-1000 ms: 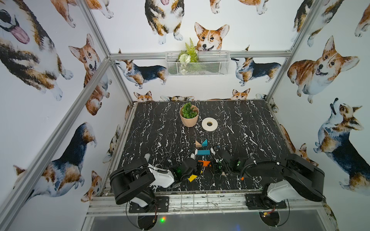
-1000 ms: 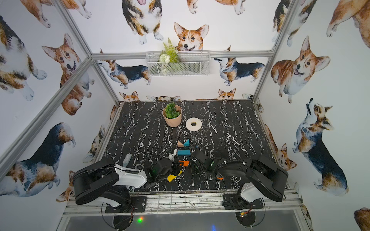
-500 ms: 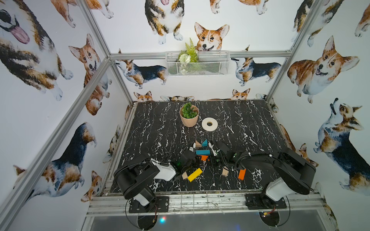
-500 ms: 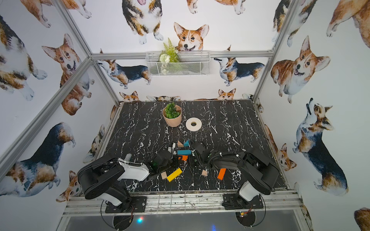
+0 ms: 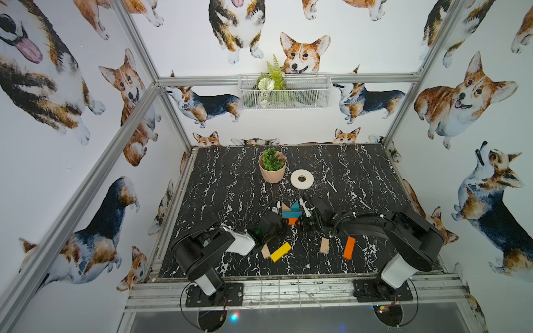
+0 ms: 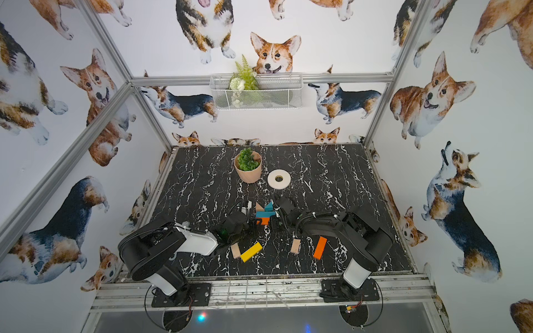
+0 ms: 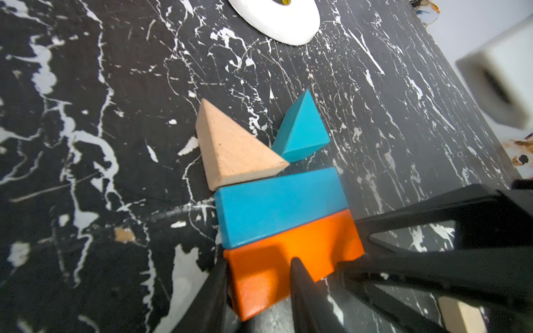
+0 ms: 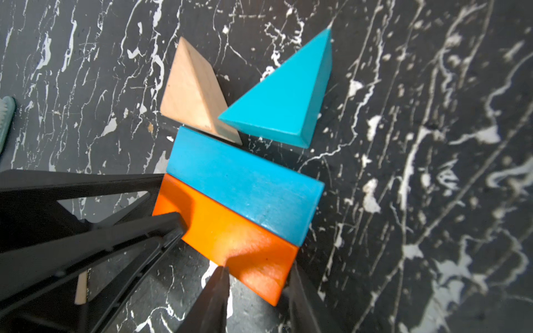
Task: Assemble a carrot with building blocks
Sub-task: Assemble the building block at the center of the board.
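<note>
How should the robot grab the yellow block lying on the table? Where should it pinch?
Pinch the yellow block across its two long sides, near the middle, coming straight down from above. It lies flat and slanted, so the jaws should turn to match. The ends are probably a poorer choice: a plain wood block sits right by one end.

- white walls printed with corgis are closing in three sides.
- aluminium rails are running up the corners and across the back.
- a white wire basket is hanging from the back rail, holding a fern.
- a black, white-veined marble bench is lying below in even light.
- a potted green plant is standing near its back, a white tape roll just beside it.
</note>
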Available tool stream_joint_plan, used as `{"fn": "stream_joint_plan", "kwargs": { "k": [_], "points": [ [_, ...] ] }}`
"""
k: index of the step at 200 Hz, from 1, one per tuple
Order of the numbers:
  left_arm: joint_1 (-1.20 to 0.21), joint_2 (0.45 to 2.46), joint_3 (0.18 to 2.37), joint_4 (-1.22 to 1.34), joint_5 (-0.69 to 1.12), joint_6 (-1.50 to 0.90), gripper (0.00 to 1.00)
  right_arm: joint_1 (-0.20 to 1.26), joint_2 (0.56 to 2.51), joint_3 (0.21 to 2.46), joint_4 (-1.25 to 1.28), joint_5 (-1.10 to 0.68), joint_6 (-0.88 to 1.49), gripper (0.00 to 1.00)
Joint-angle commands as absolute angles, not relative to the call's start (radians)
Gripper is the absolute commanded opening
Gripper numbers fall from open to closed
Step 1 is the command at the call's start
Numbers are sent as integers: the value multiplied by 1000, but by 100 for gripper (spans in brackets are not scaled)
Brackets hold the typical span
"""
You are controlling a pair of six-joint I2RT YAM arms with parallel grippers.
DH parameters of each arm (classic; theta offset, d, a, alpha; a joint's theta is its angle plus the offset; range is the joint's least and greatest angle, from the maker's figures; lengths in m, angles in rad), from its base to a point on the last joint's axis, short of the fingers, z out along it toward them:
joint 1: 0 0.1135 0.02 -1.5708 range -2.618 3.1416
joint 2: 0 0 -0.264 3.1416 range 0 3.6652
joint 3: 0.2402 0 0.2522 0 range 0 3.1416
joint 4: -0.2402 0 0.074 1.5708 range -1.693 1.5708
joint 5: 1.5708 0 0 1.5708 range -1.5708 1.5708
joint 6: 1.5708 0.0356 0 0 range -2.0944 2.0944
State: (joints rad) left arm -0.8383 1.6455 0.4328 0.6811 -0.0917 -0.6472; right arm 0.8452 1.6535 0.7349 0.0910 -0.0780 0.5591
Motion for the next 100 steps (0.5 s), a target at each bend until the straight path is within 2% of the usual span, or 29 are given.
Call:
{"fn": "stream_joint_plan", "kwargs": {
  "k": [1, 79, 100],
  "points": [
    [-832, 1654, 438, 684, 74, -651, 38, 851, 1671, 738, 84, -181, 550, 39],
    [-799, 1653, 433, 705, 106, -649, 38, 843, 1659, 759, 47, -160, 529, 40],
    [-798, 1628, 431, 666, 84, -640, 46, 842, 1631, 753, 30, -157, 529, 45]
  ]
}}
